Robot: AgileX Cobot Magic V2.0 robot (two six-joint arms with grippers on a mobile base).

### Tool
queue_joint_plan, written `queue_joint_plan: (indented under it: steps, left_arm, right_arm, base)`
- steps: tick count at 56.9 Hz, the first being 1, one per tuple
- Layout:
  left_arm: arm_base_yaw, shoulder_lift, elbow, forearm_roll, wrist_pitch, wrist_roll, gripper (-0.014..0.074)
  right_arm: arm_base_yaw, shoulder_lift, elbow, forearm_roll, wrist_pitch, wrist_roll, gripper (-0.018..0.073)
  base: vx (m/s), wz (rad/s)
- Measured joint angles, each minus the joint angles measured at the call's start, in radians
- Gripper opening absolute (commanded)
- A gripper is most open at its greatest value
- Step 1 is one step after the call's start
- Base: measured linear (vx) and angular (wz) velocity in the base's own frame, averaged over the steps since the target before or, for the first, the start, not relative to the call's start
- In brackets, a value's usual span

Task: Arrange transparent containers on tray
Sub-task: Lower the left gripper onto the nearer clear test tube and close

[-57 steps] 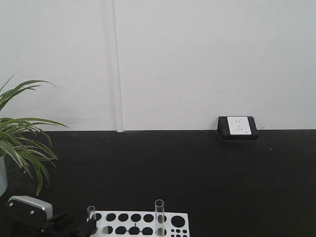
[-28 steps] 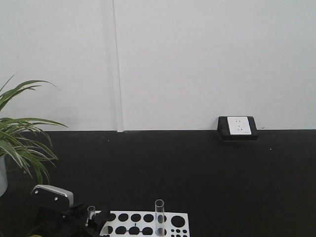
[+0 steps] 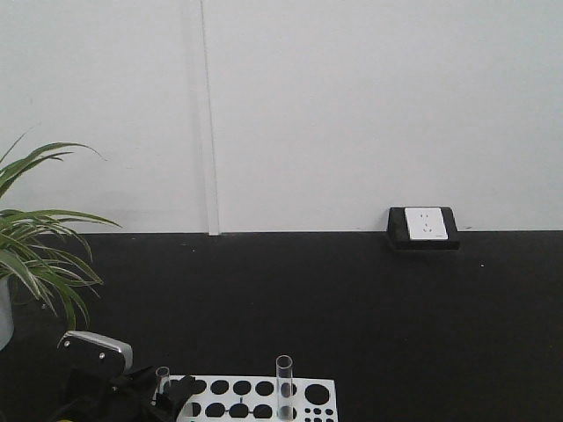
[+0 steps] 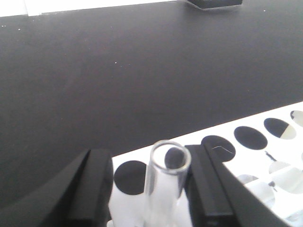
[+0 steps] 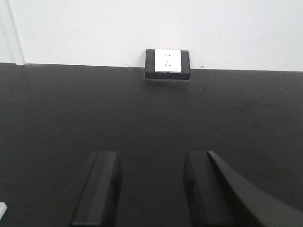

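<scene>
A clear glass test tube (image 4: 163, 189) stands upright in a corner hole of the white rack (image 4: 236, 161). My left gripper (image 4: 149, 163) is open and straddles this tube: the right finger (image 4: 203, 189) sits against the glass and the left finger (image 4: 94, 189) stands apart from it. The front view shows the same tube (image 3: 163, 380) at the rack's left end with the left gripper (image 3: 163, 396) around it, and a second, taller tube (image 3: 283, 387) upright further right. My right gripper (image 5: 151, 179) hangs open and holds nothing over the black table. The yellow tray is out of view.
A potted plant (image 3: 40, 264) stands at the left edge of the table. A black and white socket block (image 3: 423, 228) sits against the back wall. The rack has several unfilled holes.
My left gripper has moved right along the table to the rack's left end and now straddles the corner tube. Both tubes stand where they were.
</scene>
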Motion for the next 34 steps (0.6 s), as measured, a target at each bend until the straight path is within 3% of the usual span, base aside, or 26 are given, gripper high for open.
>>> queue_joint_plan:
  steps: [20,34]
  left_arm:
    - [0.000,0.000,0.000,0.051,0.001,0.000,0.0174]
    - [0.000,-0.033,0.000,0.051,0.003,0.000,0.0123]
  right_arm:
    - [0.000,0.000,0.000,-0.009,0.000,0.000,0.0401]
    - [0.000,0.000,0.000,-0.015,0.000,0.000,0.0401]
  base:
    - [0.00,0.00]
    - [0.00,0.00]
